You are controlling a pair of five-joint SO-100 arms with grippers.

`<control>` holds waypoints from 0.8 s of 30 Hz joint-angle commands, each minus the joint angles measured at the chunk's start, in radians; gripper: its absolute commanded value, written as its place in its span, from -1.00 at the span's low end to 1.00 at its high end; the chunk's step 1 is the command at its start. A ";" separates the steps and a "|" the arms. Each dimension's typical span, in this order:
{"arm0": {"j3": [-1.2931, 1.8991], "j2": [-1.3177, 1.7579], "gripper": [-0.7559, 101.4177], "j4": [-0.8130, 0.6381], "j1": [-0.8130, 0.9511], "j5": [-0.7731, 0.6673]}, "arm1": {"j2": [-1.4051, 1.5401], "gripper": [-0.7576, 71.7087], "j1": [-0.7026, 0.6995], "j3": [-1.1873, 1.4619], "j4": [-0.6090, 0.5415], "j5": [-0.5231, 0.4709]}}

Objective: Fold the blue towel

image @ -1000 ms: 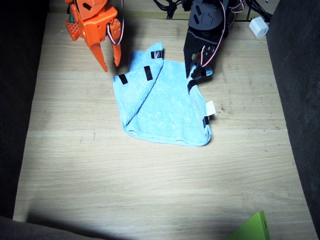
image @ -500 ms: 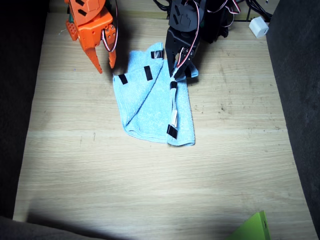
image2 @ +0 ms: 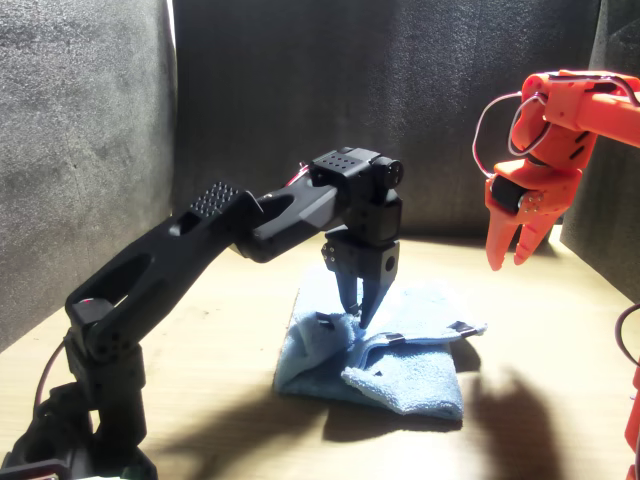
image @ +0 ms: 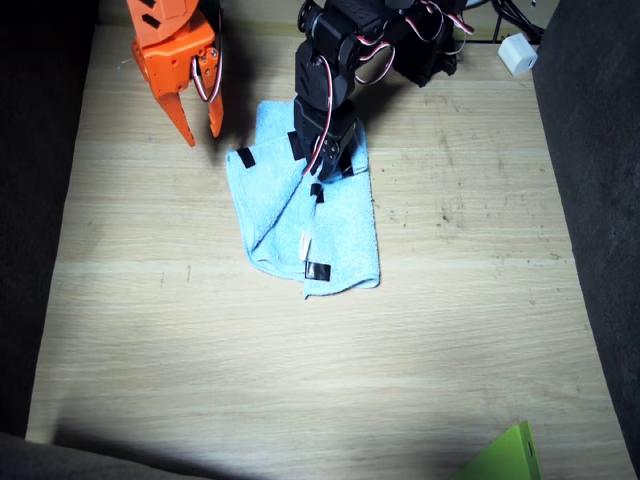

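The blue towel point(image: 345, 235) lies on the wooden table near the back, with its right-hand part lifted and doubled over toward its middle; black tape strips and the white tag show along the turned edge. My left gripper point(image: 316, 172), black, is shut on that raised edge over the towel's upper middle. In the front view the same gripper point(image2: 358, 312) points straight down into the crumpled fold of the towel point(image2: 410, 378). My right gripper point(image: 198, 122), orange, hangs open and holds nothing, off the towel's back left corner, and it stays raised above the table point(image2: 510, 250).
A small white block point(image: 517, 53) sits at the back right by some cables. A lime-green corner point(image: 508, 456) pokes in at the front edge. Dark fabric walls point(image: 590, 200) stand along both sides of the table.
My left gripper has swept from the towel's right edge toward its middle, dragging that edge over the cloth. The right gripper has barely moved.
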 commanded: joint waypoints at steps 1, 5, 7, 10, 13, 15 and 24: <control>-0.043 0.008 -0.43 0.011 -0.018 0.012 | 0.028 -0.43 0.011 0.011 0.009 0.005; -0.104 0.002 -0.41 0.012 -0.048 0.026 | 0.005 -0.43 0.017 0.011 0.003 0.005; -0.150 0.003 -0.39 0.012 -0.054 0.028 | -0.005 -0.43 0.021 0.011 0.003 0.008; -0.219 0.003 -0.39 0.012 -0.060 0.035 | -0.028 -0.43 0.026 0.011 -0.005 0.014; -0.261 0.006 -0.40 0.012 -0.064 0.057 | -0.054 -0.43 0.032 0.011 -0.015 0.025; -0.287 0.006 -0.41 0.012 -0.066 0.067 | -0.066 -0.43 0.034 0.011 -0.021 0.029; -0.368 -0.034 -0.43 0.008 -0.049 0.103 | -0.130 -0.44 0.032 0.011 -0.052 0.031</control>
